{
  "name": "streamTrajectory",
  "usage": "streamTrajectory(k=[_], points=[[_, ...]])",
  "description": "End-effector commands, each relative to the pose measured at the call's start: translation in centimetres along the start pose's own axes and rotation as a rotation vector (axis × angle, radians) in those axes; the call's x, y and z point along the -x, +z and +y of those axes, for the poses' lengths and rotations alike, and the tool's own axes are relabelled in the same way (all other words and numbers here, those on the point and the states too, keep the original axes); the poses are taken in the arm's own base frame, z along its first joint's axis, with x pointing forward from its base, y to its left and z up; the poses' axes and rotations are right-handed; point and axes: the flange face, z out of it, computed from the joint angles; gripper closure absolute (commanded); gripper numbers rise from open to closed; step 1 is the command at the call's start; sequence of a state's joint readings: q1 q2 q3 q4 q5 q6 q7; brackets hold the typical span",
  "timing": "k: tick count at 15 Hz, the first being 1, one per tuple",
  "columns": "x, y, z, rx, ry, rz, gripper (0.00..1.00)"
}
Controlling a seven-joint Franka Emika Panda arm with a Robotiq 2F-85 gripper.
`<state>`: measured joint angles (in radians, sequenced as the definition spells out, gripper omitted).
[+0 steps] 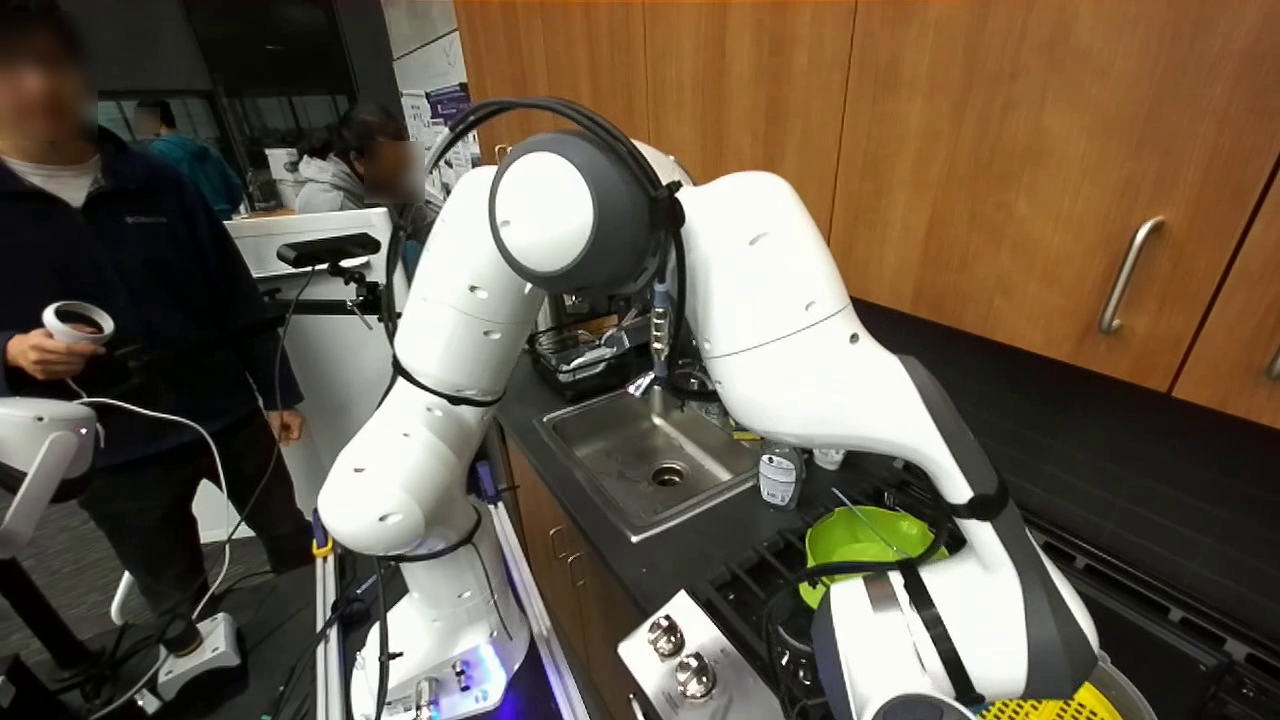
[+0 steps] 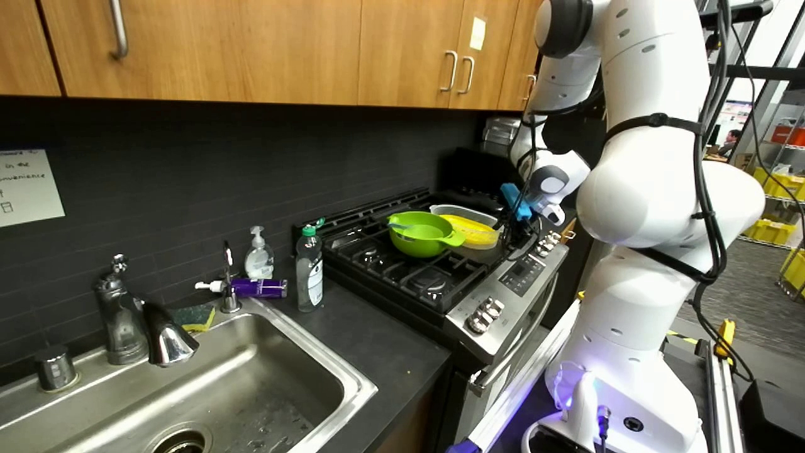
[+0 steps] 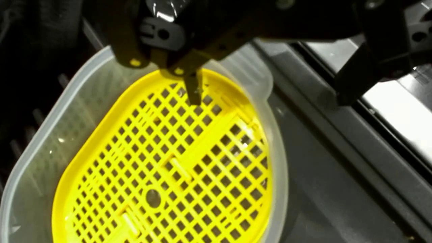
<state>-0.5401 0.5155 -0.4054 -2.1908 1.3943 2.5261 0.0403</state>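
My gripper point(image 3: 269, 102) is open and empty, at the near end of a clear plastic container point(image 3: 280, 175). A yellow strainer basket point(image 3: 216, 189) sits inside the container. One finger point(image 3: 194, 89) is over the basket's end; the other finger point(image 3: 354, 79) is outside the container, over the stove's edge. The container's end tab point(image 3: 254, 72) lies between them. Contact cannot be told. The basket also shows in both exterior views point(image 1: 1060, 706) point(image 2: 471, 233). A green bowl point(image 2: 420, 244) with a blue-grey utensil point(image 2: 400, 226) stands beside it on the stove.
The stove point(image 2: 377, 258) has black grates and front knobs point(image 2: 484, 316). A dish soap bottle point(image 2: 309, 270), pump bottle point(image 2: 259, 258) and purple bottle point(image 2: 259, 288) are near the sink point(image 2: 352, 384). Wooden cabinets point(image 2: 251, 50) hang above. A person point(image 1: 150, 270) stands behind the arm's base.
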Motion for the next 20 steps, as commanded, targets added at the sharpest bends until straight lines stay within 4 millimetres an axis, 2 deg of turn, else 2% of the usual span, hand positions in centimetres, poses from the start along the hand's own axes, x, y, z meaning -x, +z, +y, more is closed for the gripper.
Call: streamTrajectory(k=[1,4,7,8,9,10,12,14,15,18,20], points=[[-2.3,1.0,-0.2,0.007,0.077,-0.038,0.00],[-2.4,1.7,-0.6,0.016,0.088,-0.059,0.00],[-2.0,1.5,-1.2,0.017,0.085,-0.062,0.00],[-1.9,1.4,-1.4,0.015,0.079,-0.059,0.20],[-1.8,1.2,-1.6,0.011,0.071,-0.056,0.14],[-1.7,1.0,-1.7,0.015,0.066,-0.052,0.30],[-1.5,0.6,-1.9,0.015,0.060,-0.043,0.40],[-1.3,0.4,-2.4,0.011,0.056,-0.040,0.54],[-1.1,0.4,-2.8,0.008,0.051,-0.037,0.65],[-0.2,0.8,-3.2,0.012,0.033,-0.040,0.89],[0.5,0.9,-3.6,0.014,0.018,-0.042,1.00]])
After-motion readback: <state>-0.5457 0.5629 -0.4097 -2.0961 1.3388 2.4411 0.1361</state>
